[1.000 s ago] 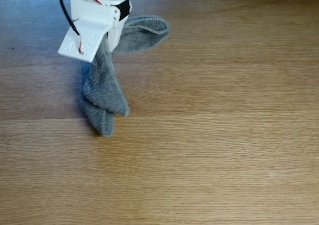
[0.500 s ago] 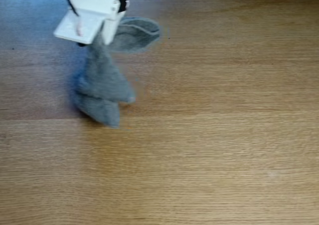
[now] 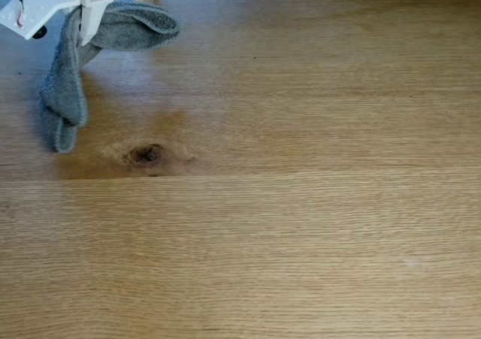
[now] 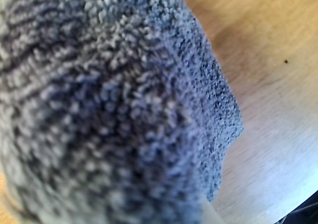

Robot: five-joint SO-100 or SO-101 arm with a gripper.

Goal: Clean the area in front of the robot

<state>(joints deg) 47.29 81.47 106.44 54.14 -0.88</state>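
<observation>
Wiping the table [image 3: 301, 226] with the cloth [image 3: 68, 91]

Your gripper [image 3: 79, 25] is clenching the cloth, which is hanging straight below it; the unwiped table is lying right of and nearer than it in the fixed view

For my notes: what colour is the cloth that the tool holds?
Grey, with a looped towelling texture; the cloth shows best in the wrist view.

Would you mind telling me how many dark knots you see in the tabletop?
1. The dark knot sits left of centre in the fixed view, just above the plank seam, right of the hanging grey cloth. The cloth may hide others.
</observation>
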